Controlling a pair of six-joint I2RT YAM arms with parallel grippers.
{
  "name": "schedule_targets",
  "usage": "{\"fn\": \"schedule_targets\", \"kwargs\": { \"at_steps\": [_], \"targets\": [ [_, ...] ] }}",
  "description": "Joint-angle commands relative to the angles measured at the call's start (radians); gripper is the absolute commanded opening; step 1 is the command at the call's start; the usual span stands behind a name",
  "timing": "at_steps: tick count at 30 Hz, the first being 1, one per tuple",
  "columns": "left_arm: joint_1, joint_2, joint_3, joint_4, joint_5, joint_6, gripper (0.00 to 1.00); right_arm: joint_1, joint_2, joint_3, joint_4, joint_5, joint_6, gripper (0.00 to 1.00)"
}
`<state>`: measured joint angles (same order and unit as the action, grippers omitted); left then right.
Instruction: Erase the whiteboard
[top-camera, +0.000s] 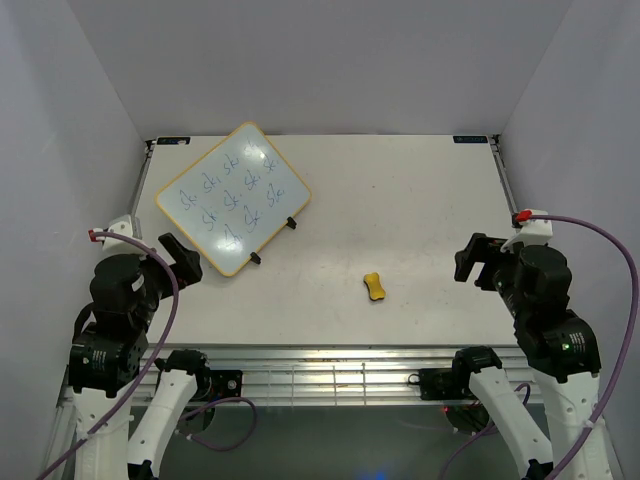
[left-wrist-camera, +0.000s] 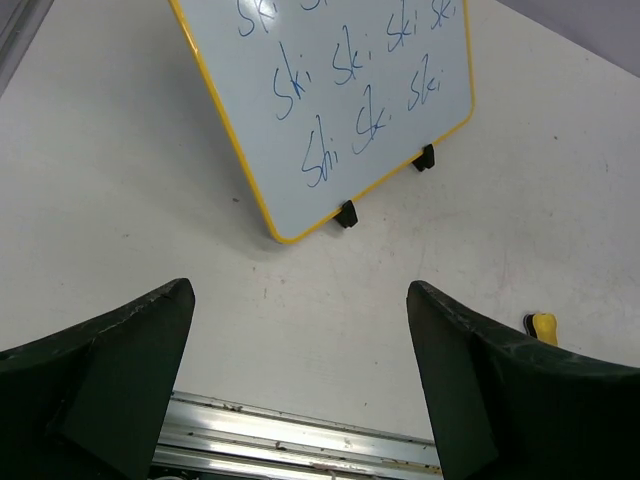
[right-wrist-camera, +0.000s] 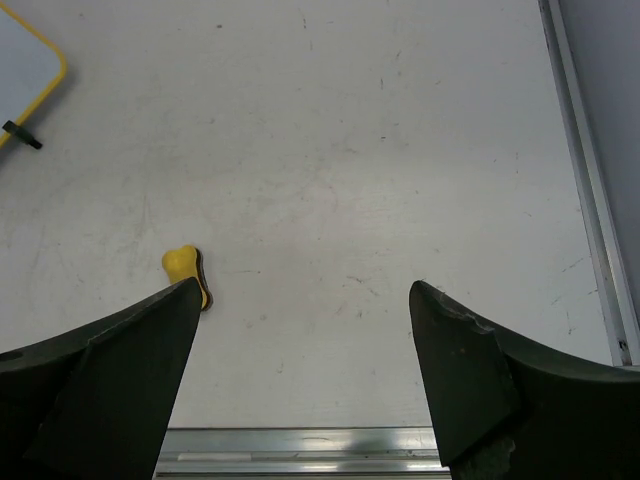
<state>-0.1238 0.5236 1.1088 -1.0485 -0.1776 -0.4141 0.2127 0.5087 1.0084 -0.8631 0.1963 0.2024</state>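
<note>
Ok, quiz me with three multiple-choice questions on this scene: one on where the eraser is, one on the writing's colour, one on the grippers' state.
1. Where is the yellow eraser? A. on the whiteboard; B. on the bare table, apart from the board; C. between a gripper's fingers.
2. What colour is the whiteboard's writing? A. blue; B. red; C. green.
3. How are the left gripper and right gripper? A. both shut; B. left shut on the eraser; C. both open, holding nothing.
Answers: 1 B, the top view shows it alone on the table; 2 A, the left wrist view shows blue words; 3 C, each wrist view shows spread fingers with only table between.
</note>
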Motion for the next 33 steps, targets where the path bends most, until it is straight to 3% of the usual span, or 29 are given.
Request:
{"fn": "schedule_targets", "kwargs": {
  "at_steps": [1,6,10,13,17,20,23,28,30,33],
  "targets": [
    [0.0,0.022,0.0,-0.011,0.021,-0.017,0.98,0.004,-0.001,-0.027,0.052,0.02,-0.001,0.9],
    [0.0,0.046,-0.035,0.022,0.111,-0.038,0.98,0.005,0.004,-0.057,0.102,-0.061,-0.014,0.9],
    [0.0,0.038,-0.127,0.105,0.228,-0.084,0.98,0.005,-0.059,-0.174,0.246,-0.28,-0.014,0.9],
    [0.0,0.035,-0.208,0.218,0.285,-0.117,0.98,0.007,-0.119,-0.261,0.317,-0.36,-0.014,0.9],
    [0.0,0.102,-0.326,0.439,0.466,-0.136,0.98,0.005,-0.127,-0.306,0.374,-0.415,0.017,0.9],
    [0.006,0.151,-0.417,0.557,0.419,-0.224,0.98,0.005,-0.098,-0.315,0.371,-0.497,0.012,0.9],
    [0.065,0.179,-0.445,0.606,0.35,-0.273,0.98,0.005,-0.069,-0.31,0.36,-0.558,-0.007,0.9],
    [0.349,0.266,-0.472,0.653,0.403,-0.342,0.98,0.005,-0.073,-0.312,0.366,-0.635,-0.02,0.9],
    [0.451,0.291,-0.513,0.775,0.438,-0.362,0.98,0.005,-0.091,-0.335,0.394,-0.678,-0.014,0.9],
    [0.507,0.337,-0.581,0.913,0.48,-0.371,0.98,0.005,-0.105,-0.341,0.414,-0.699,-0.012,0.9]
  ]
}}
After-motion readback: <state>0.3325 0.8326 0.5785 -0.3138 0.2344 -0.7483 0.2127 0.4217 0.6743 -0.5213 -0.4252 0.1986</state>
